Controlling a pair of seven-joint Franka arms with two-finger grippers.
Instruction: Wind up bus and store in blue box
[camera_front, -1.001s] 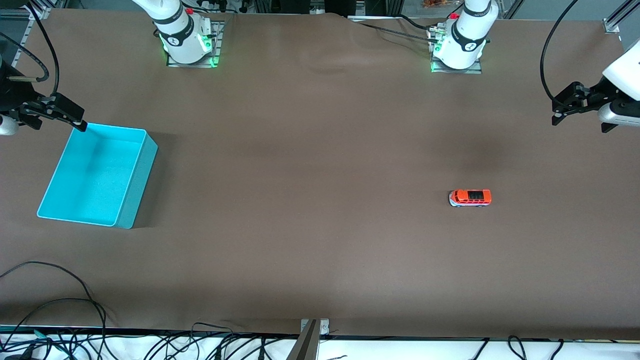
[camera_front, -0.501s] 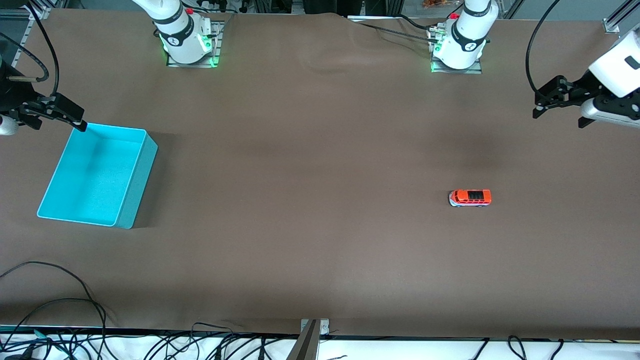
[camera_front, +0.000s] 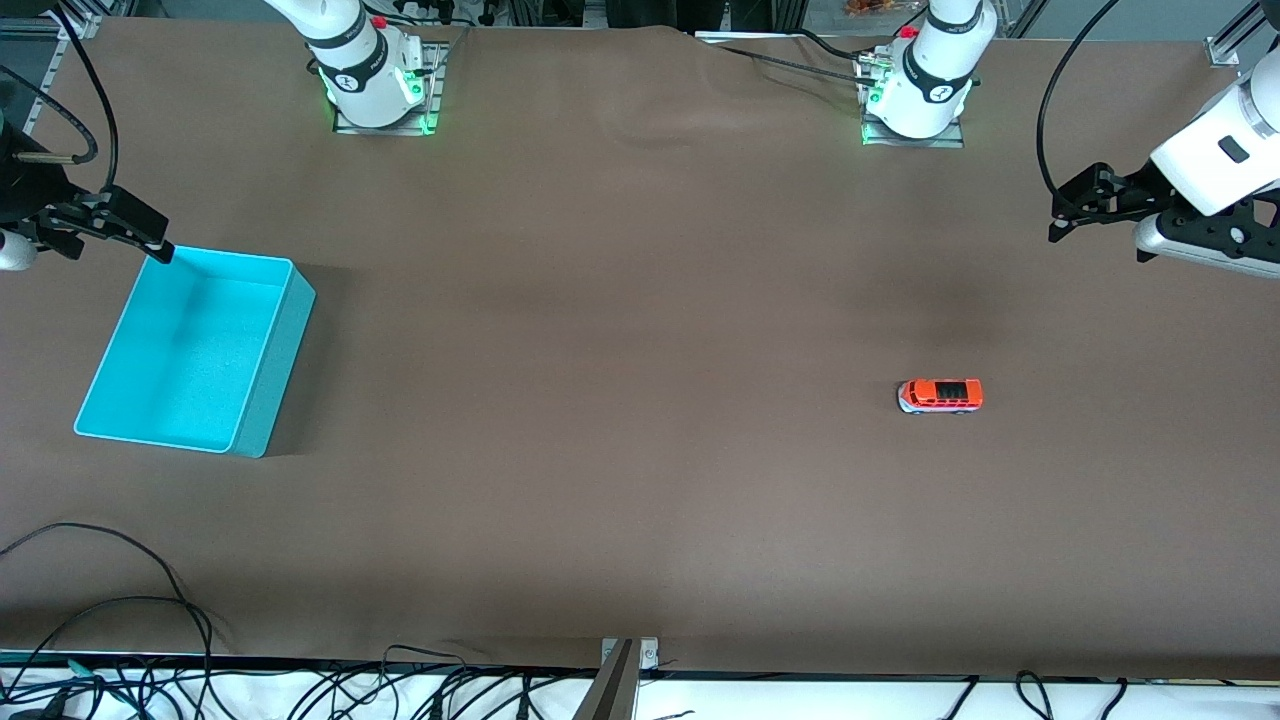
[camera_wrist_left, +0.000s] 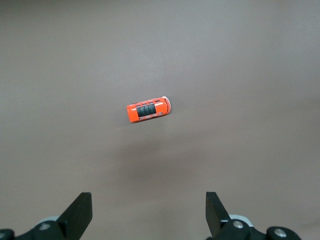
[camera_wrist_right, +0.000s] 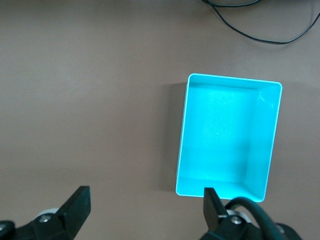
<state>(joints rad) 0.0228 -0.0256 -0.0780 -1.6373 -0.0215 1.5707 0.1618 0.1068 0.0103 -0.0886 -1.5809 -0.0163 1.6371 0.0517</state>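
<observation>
Small orange-red toy bus w/ dark roof panel and white-silver front sits upright on all wheels on the brown surface, toward the left arm's end, alone and untouched. Bright cyan rectangular plastic box, low-walled and empty, lies well apart at the right arm's end.

Step in hand, by my read: the approach, w/ no grasp made, no winding begun, nothing stored. Next move calls for the left gripper to come over the bus, drop and line up its jaws across the narrow body, so the toy can be pulled back along the surface to load the spring, then carried to the box.

Left gripper hangs in the air over the surface near the left arm's end, jaws spread fully wide, holding nothing; its wrist view shows the bus centred below between the fingers. Right gripper waits over the box's corner, jaws likewise wide apart and empty.
</observation>
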